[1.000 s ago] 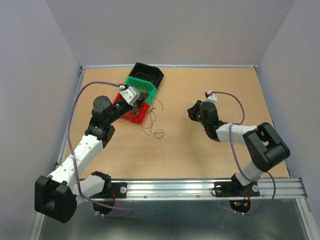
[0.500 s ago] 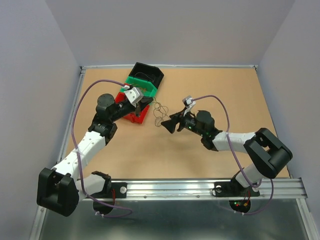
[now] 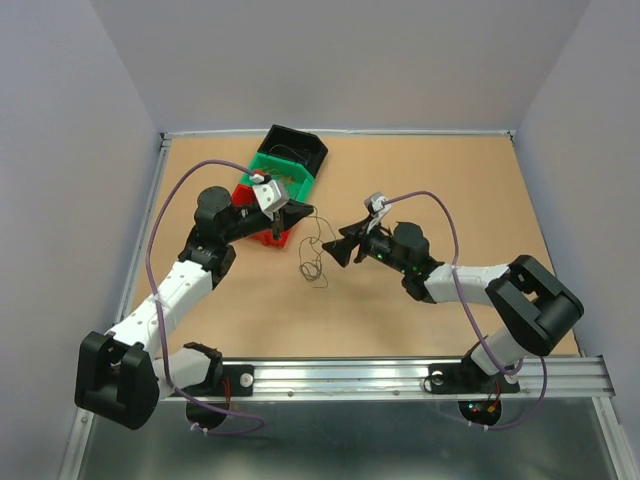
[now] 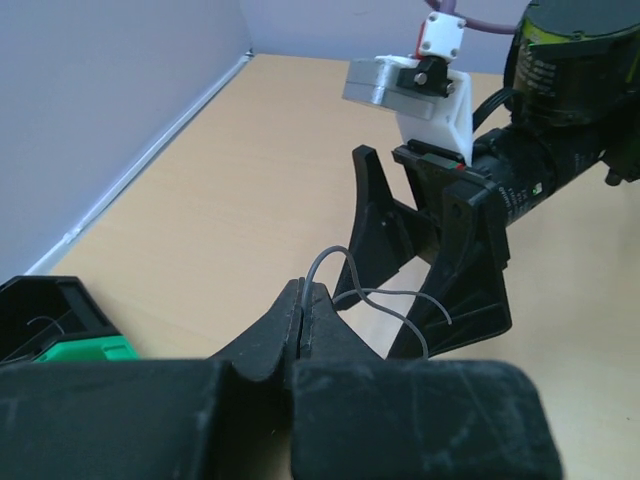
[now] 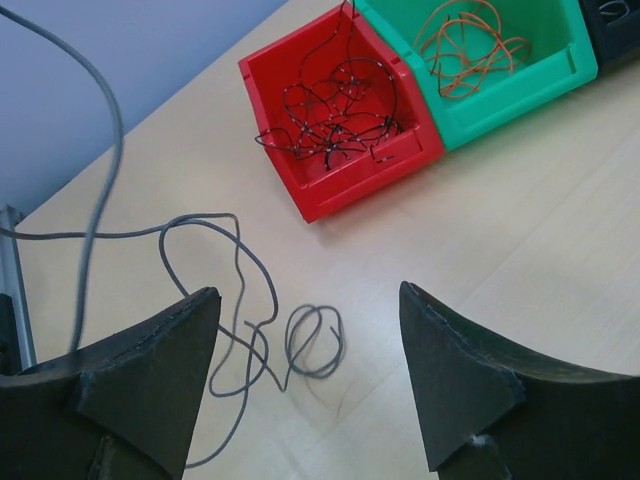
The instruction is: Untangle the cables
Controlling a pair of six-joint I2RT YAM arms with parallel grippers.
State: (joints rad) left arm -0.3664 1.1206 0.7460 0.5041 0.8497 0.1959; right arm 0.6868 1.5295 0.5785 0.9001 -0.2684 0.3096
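The grey cable (image 3: 313, 264) is hanging in loose loops above the worktop (image 3: 420, 170). Its long axis is running near to far, rising to the left claw (image 3: 297, 211), which is clenching its upper end. The right claw (image 3: 341, 248) is standing released, jaws wide, pointing at the left claw near the strand. Beyond, the red bin (image 5: 372, 180) is holding dark wires (image 5: 335, 115) and the green bin (image 5: 505, 103) orange wires (image 5: 470, 45). Half a second ago the cable was bunched higher between the claws; now it is hanging stretched out.
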